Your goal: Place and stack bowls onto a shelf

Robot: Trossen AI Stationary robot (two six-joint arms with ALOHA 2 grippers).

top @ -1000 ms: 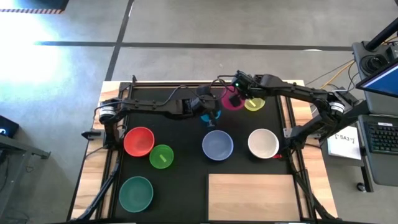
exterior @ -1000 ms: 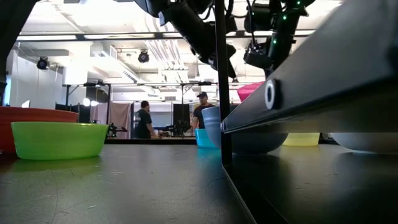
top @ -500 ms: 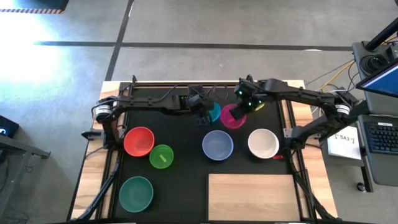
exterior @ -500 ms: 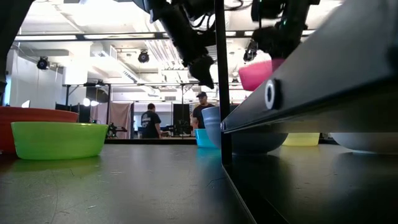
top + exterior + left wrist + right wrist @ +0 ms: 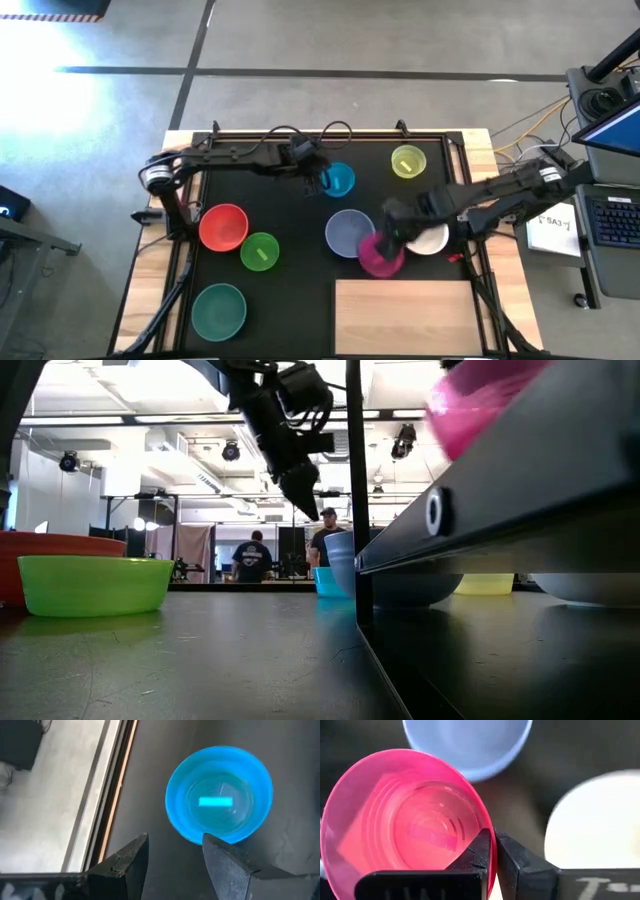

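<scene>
My right gripper (image 5: pixel 386 238) is shut on a magenta bowl (image 5: pixel 380 256), held in the air between the periwinkle bowl (image 5: pixel 347 231) and the white bowl (image 5: pixel 432 240), just beyond the far edge of the wooden shelf (image 5: pixel 405 318). The low view shows the magenta bowl (image 5: pixel 472 400) blurred and high. My left gripper (image 5: pixel 176 838) stands open just left of the blue bowl (image 5: pixel 220 795), which rests on the black mat and which it does not touch. The left gripper (image 5: pixel 317 181) is at the far middle of the table. My right gripper pinches the magenta bowl's rim (image 5: pixel 489 836), with one finger (image 5: pixel 479 851) inside the bowl and the other (image 5: pixel 514 854) outside its wall. The fingers come from above, slanting down. The bowl is lifted clear of the table, its mouth facing up toward the wrist.
A yellow bowl (image 5: pixel 408 161) sits at the far right. The red bowl (image 5: pixel 223 227), light green bowl (image 5: pixel 260 251) and teal bowl (image 5: pixel 219 310) stand on the mat's left half. The shelf board carries nothing. People stand in the room beyond the table.
My right gripper, still shut, has carried the magenta bowl from beside the yellow bowl toward the table's near edge, to a spot between the periwinkle and white bowls. My left gripper, still open, has drawn back toward the table's left, off the blue bowl, and sunk a little.
</scene>
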